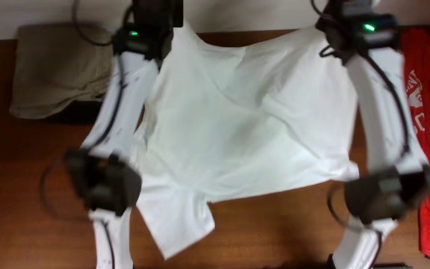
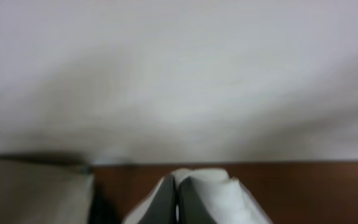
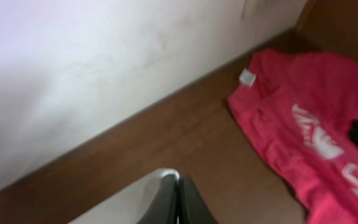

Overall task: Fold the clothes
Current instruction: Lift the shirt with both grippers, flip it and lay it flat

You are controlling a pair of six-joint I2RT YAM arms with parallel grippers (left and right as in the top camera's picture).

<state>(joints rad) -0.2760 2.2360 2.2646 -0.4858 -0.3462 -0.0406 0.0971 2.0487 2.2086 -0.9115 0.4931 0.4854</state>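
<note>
Overhead: white short-sleeved cotton T-shirt (image 1: 245, 127) is held up by its far corners above the tabletop, one sleeve sticking out at 7 o'clock, no print showing. The body axis looks to run 12–6, though the cloth is nearly square. Left end effector (image 1: 163, 26) is at the 11 o'clock corner and right end effector (image 1: 328, 31) at the 1 o'clock corner. Each is at its own corner, neither is nearer, and the rest of the T-shirt lies toward 6 from both. A fold from here likely means carrying that far edge toward 6. Brown wooden tabletop (image 1: 275, 232) carries a khaki folded garment (image 1: 54, 71) at 10 and a red T-shirt with white print (image 1: 428, 112) at 3.

Left wrist: left end effector (image 2: 178, 196) is narrow, jaws nearly touching and pinching white fabric (image 2: 213, 190). The khaki garment (image 2: 30, 193) is at 8, with a blurred pale wall (image 2: 179, 74) ahead.

Right wrist: right end effector (image 3: 178, 196) is narrow too, with white cloth (image 3: 129, 202) at its left finger, which reads as a pinch. The red T-shirt (image 3: 303, 124) is at 3, well apart.
</note>
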